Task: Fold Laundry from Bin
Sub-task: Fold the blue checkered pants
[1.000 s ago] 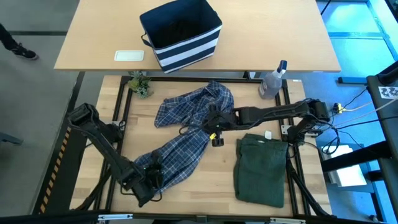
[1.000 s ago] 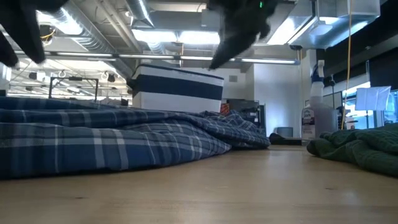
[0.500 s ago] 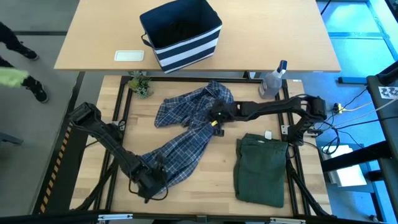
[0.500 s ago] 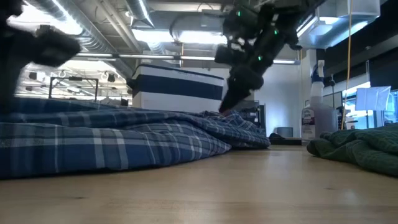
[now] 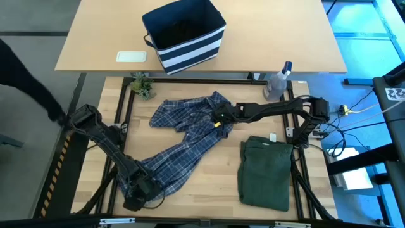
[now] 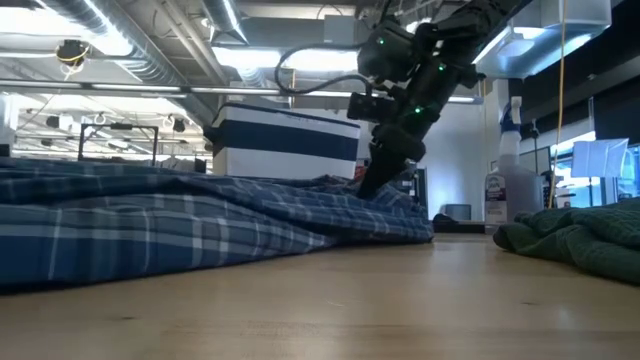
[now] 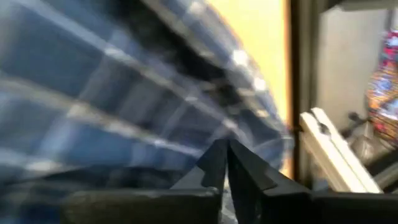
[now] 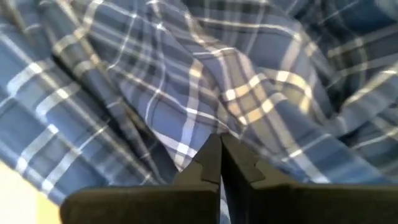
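While both arms bear on the same garment, what matters is how the plaid shirt (image 5: 186, 142) lies between them: it runs as a long diagonal band across the table, from its bunched upper part near the table's far edge down toward the near left corner. The right gripper (image 5: 217, 120) sits on the upper, far end, its fingers pressed together with a fold of plaid cloth pinched between them, as the right wrist view shows (image 8: 219, 163). The left gripper (image 5: 140, 190) sits at the opposite, near end, and its fingers are likewise closed on the cloth's edge (image 7: 225, 163). So the shirt's long axis runs straight from one claw to the other, and any spreading pull, I judge, would go along or across that line. The shirt is thin woven cotton in blue and white checks, limp and heavily creased, lying in ridges rather than flat. Beside it, to the right, the dark olive-green garment (image 5: 266, 172) lies as a thick rectangular fold, apart from the shirt. The bin (image 5: 185, 33), boxy navy fabric with white stripes, stands on the farther table, well apart from both grippers, with something dark inside.
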`<state>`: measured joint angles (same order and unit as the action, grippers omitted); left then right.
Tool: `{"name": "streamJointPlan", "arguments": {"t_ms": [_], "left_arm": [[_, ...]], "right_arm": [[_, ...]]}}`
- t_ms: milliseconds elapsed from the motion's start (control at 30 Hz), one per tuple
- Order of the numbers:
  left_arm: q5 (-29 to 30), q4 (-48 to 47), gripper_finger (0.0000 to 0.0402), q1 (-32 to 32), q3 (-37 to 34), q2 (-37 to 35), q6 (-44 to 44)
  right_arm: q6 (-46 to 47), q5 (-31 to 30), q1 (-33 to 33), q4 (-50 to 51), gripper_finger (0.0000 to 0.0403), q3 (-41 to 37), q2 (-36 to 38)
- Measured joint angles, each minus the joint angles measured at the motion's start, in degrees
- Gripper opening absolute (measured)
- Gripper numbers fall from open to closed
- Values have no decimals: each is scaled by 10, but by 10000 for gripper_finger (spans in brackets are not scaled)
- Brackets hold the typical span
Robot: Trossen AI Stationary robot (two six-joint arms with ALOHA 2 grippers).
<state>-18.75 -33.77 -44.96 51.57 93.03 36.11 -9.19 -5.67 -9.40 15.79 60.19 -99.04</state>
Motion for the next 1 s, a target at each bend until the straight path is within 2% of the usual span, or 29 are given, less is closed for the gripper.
{"name": "streamJointPlan", "arguments": {"t_ms": [167, 333, 400, 600, 733, 867, 1000], "left_arm": [[173, -61, 2, 3, 17, -61, -36], [391, -59, 1, 7, 26, -126, -108], [431, -58, 1, 21, 26, -132, -134], [429, -21, 1, 85, 14, -113, -179], [393, 50, 0, 121, -2, -87, -222], [330, 82, 0, 151, -11, -53, -235], [225, 74, 0, 163, -16, -18, -221]], "right_arm": [[-3, -31, 0, -19, 2, 0, 0], [-16, -33, 0, -60, 1, 0, 0], [-16, -33, -1, -72, 1, 0, 0], [-15, -36, -26, -84, 1, 0, -4], [-3, -38, -51, -80, 1, 1, -17], [11, -38, -75, -67, 1, 1, -35], [30, -53, -91, -5, 1, 1, -47]]}}
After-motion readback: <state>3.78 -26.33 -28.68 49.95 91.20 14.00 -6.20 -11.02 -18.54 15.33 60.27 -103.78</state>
